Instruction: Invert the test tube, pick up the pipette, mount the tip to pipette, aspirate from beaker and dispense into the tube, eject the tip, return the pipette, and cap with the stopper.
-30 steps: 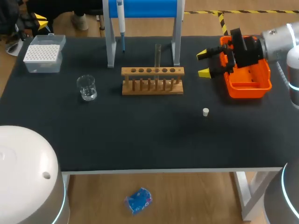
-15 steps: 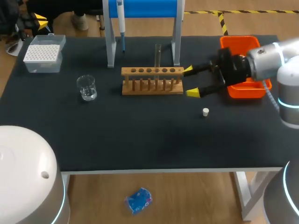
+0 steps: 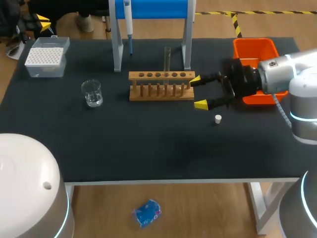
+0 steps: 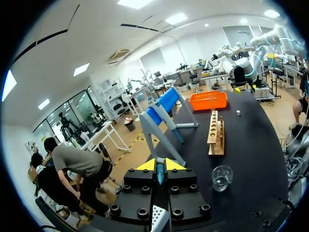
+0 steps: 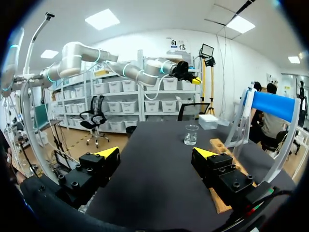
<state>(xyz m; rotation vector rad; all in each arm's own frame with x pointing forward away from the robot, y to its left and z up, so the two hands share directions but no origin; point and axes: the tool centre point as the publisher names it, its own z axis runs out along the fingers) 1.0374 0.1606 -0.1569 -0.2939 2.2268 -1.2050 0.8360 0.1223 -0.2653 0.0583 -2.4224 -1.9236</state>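
yellow fingertips spread wide: the right gripper [image 3: 198, 91] hangs open just off the right end of the wooden rack [image 3: 161, 85], holding nothing. the test tube [image 3: 167, 58] stands upright in the rack. the white stopper [image 3: 218, 118] lies on the black table [image 3: 148, 144], near the gripper but apart from it. the pipette [image 3: 128, 20] hangs on the blue stand [image 3: 148, 7], and the beaker [image 3: 92, 93] sits left of the rack. the left gripper [image 4: 157, 165] — fingers nearly closed, holding a pipette tip — is well back from the beaker.

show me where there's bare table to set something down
Bare: the broad front strip from beaker and rack to the near edge. Crowded: beside the rack's right end, with right pincer, stopper and orange bin.
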